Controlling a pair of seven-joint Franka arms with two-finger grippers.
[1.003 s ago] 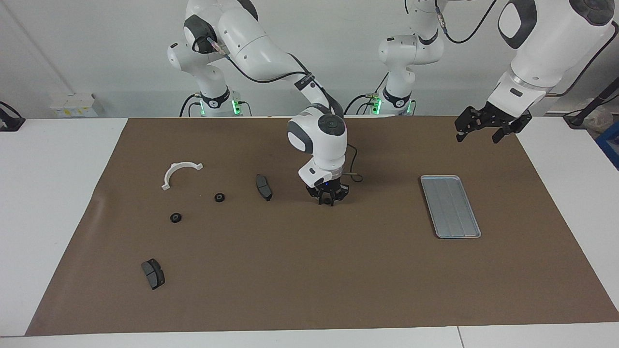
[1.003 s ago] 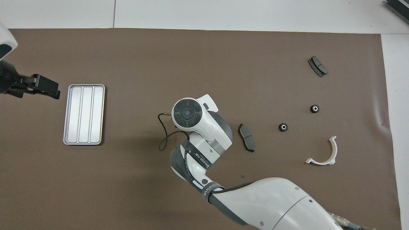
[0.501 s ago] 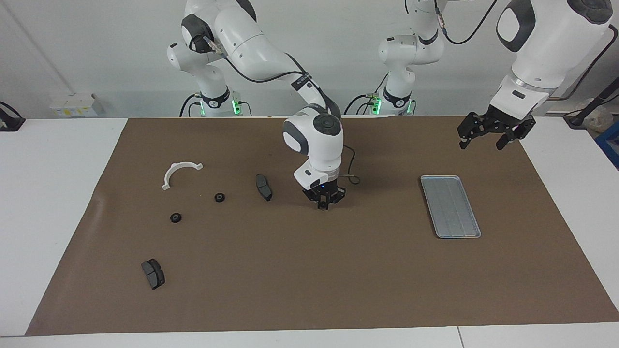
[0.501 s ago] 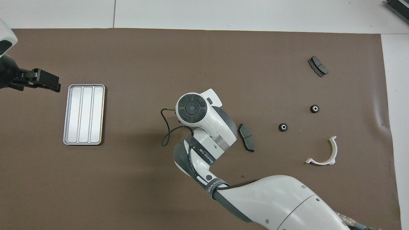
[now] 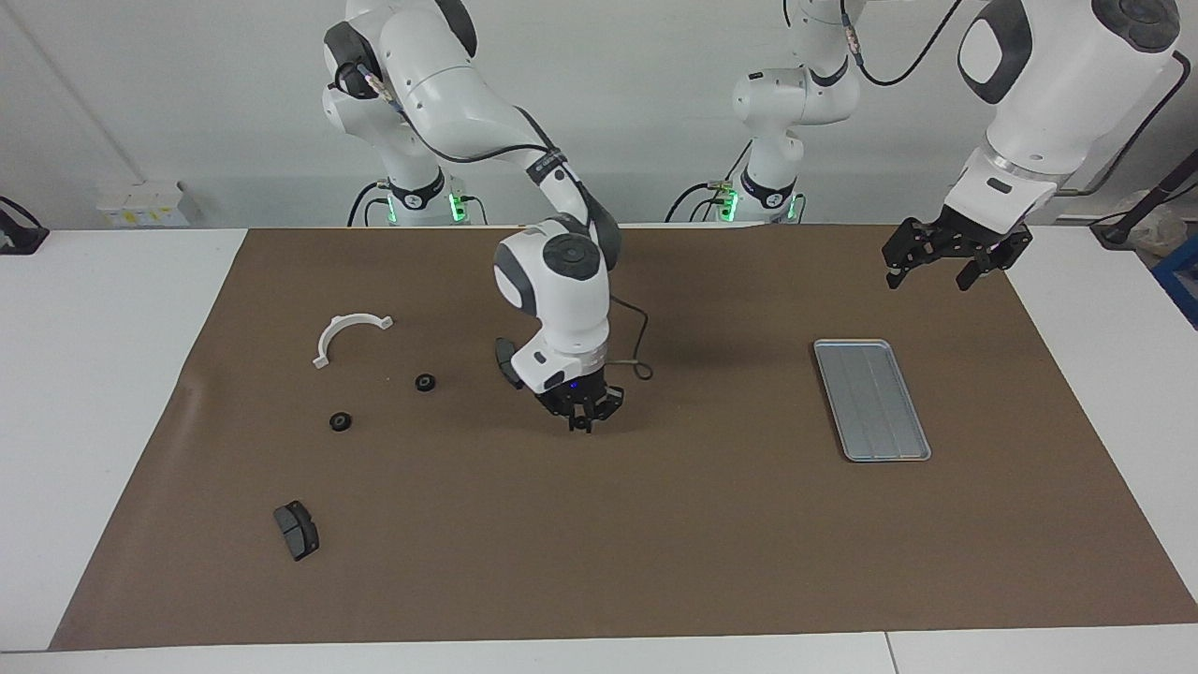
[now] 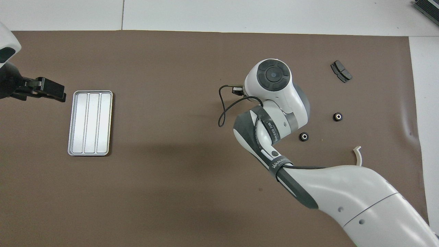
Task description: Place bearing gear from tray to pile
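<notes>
The silver tray [image 5: 872, 400] [image 6: 90, 122] lies bare toward the left arm's end of the mat. Two black bearing gears [image 5: 425, 382] [image 5: 341, 421] rest in the pile with the white half-ring bracket [image 5: 348, 334] and a dark brake pad [image 5: 297, 530]. A second brake pad [image 5: 505, 360] is partly covered by the right wrist. My right gripper [image 5: 582, 423] hangs just above the mat beside that pad, shut on a small dark bearing gear that barely shows. In the overhead view its wrist [image 6: 272, 73] hides the fingers. My left gripper [image 5: 941, 257] [image 6: 51, 91] waits open in the air beside the tray.
The brown mat [image 5: 711, 543] covers most of the white table. A loose black cable [image 6: 223, 109] loops off the right wrist. The right forearm [image 6: 343, 192] crosses over the bracket's end [image 6: 357, 152] in the overhead view.
The right gripper closed low at mid-mat, rose a little and has swung toward the pile, now covering part of the nearby brake pad. The left gripper barely shifted.
</notes>
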